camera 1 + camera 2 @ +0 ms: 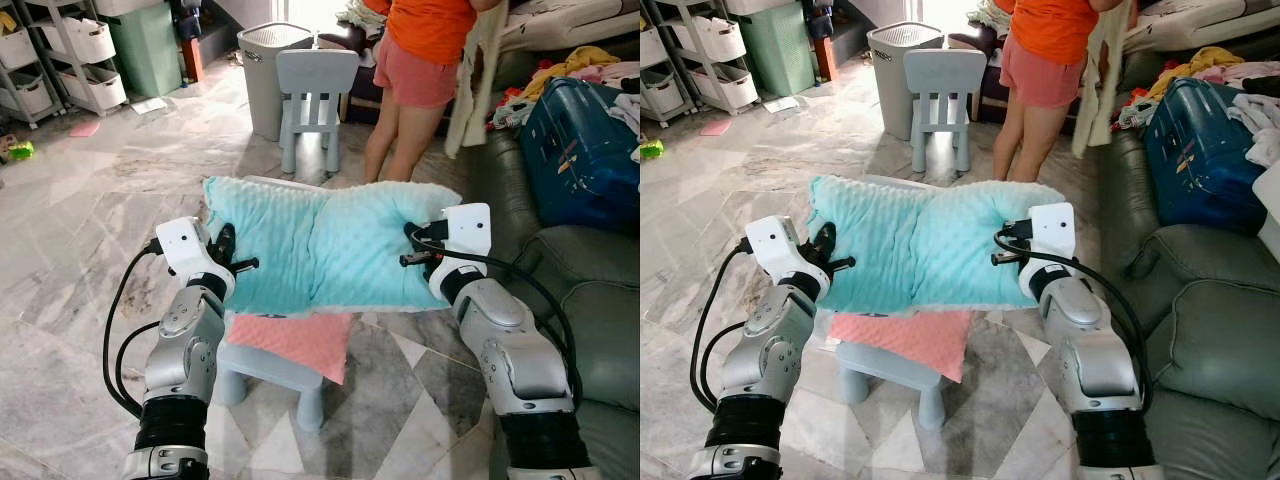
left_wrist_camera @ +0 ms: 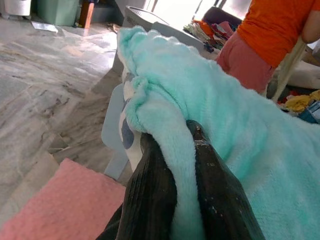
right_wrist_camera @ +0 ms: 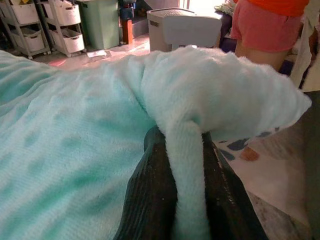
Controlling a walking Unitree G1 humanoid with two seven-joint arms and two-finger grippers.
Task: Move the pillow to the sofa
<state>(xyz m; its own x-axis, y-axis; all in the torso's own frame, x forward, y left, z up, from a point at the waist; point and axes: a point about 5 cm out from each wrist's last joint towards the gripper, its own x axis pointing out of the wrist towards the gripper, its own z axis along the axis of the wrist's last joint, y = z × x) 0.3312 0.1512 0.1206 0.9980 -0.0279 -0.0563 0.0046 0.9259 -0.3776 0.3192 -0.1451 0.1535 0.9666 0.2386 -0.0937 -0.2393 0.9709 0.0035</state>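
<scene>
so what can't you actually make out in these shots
- Stool top, eye views: the pillow and pink cloth cover it.
- Left gripper and right gripper fingertips, wrist views: buried in pillow folds.
- Person above the waist, eye views: cut off by the top edge.
- Sofa seat, eye views: cut off at the right edge.

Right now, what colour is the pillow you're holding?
The pillow is light turquoise with a dimpled, dotted fleece texture, clearest in the left eye view.

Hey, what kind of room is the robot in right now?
Most likely a home living room, lived-in. A grey sofa piled with clothes stands on the robot's right, child-size chairs stand on the marble floor, and storage racks with bins line the far wall.
</scene>
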